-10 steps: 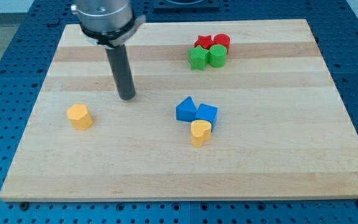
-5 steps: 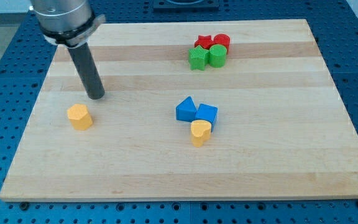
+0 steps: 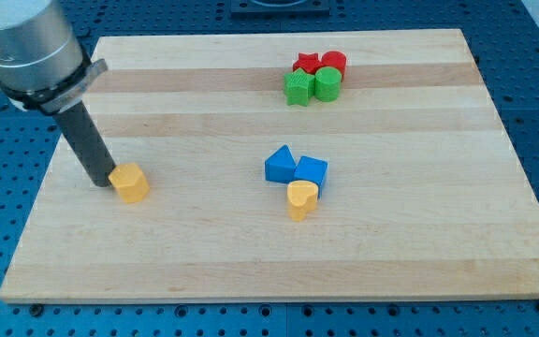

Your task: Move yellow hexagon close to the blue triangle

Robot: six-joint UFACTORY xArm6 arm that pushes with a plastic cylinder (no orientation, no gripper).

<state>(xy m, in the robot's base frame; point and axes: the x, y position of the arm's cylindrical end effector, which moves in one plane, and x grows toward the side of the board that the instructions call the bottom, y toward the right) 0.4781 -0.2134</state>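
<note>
The yellow hexagon (image 3: 130,183) lies on the wooden board at the view's left. My tip (image 3: 97,180) stands right against its left side, touching it. The blue triangle (image 3: 280,165) lies near the board's middle, well to the right of the hexagon. A blue cube-like block (image 3: 312,172) touches the triangle's right side, and a yellow heart-shaped block (image 3: 301,198) sits just below them.
Near the view's top stands a cluster: a red star (image 3: 305,64), a red cylinder (image 3: 334,64), a green star (image 3: 298,89) and a green cylinder (image 3: 327,83). The board's left edge (image 3: 36,201) is close to my tip.
My tip moved left and toward the camera, from behind the yellow hexagon to its left side. The hexagon has shifted slightly to the right and toward the camera.
</note>
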